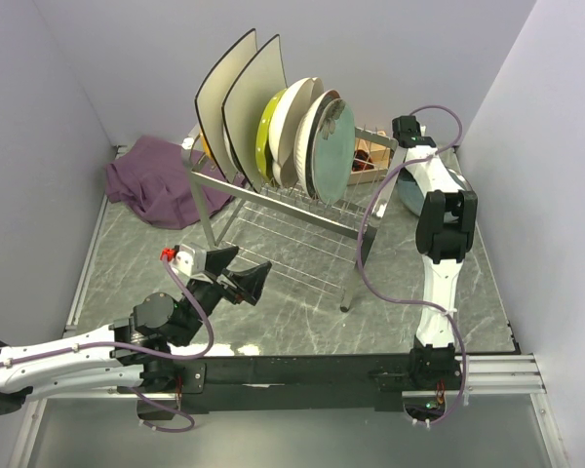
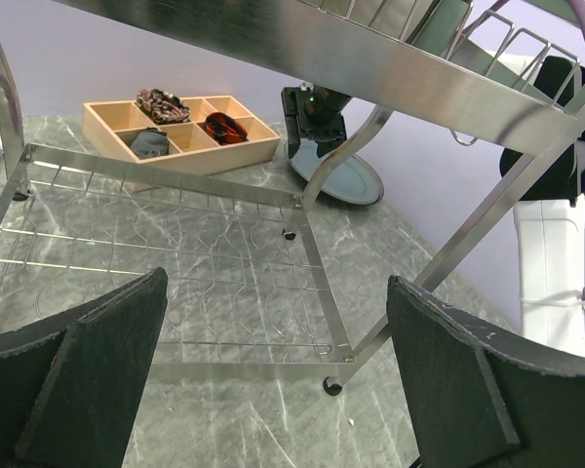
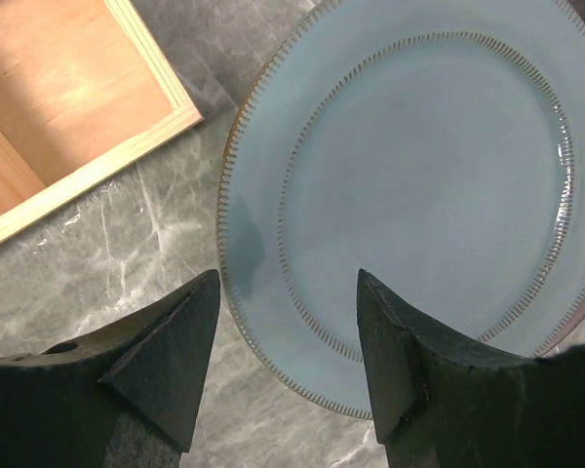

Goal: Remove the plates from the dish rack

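My right gripper hangs jaws apart, empty, over the blue-grey plate, which lies flat at the wooden compartment box's 4 o'clock, safely off the rack. The other plates stand on edge in the dish rack at 10 o'clock. My left gripper gapes empty.

I can read no text, label, brand, number or sign in any of my three views. The plates, the dish rack and the wooden box show no lettering or marks that I can make out.
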`<state>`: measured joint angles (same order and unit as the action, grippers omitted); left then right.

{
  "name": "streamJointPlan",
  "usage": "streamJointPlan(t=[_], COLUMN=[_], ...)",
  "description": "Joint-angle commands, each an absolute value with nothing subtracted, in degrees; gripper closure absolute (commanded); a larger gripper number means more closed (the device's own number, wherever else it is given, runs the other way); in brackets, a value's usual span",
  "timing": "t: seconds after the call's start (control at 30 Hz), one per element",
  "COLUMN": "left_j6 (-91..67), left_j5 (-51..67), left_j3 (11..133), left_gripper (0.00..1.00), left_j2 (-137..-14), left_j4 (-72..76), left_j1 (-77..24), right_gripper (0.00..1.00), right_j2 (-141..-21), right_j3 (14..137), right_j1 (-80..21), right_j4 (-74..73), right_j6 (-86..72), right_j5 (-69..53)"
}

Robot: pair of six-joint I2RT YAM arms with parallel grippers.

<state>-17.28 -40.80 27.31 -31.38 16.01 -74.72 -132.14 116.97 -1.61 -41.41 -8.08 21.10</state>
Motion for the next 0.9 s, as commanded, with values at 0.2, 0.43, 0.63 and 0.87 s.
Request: streamJointPlan(t=[0.2,0.43,0.63,0.87], left_j6=[-17.14,-17.14,-17.14,-17.05], left_j5=[-40.17,-40.61,-40.25,-40.52], left_j3=[27.51,27.6,27.6,27.86], left_gripper=[0.01,0.01,0.01,0.0], left_j2=[-31.55,-31.99,-31.9,-32.61], left_j4=[17.49,17.4,17.49,17.49], left_j1=[-74.88,-74.88,-74.88,-74.88], right_gripper=[0.36,0.36,0.37,0.36], right_j2=[-131.22,-131.84,-131.92,-132.8], right_j3=[118.65,119.18,117.61,118.65], right_j1=[-1.14,-0.35,-0.26,-0.35], right_j4=[-41.75,-41.75,-40.53,-40.96], right_j6=[-7.03,-6.86,-6.24,-6.24], right_j5=[20.22,20.39,17.76,15.82])
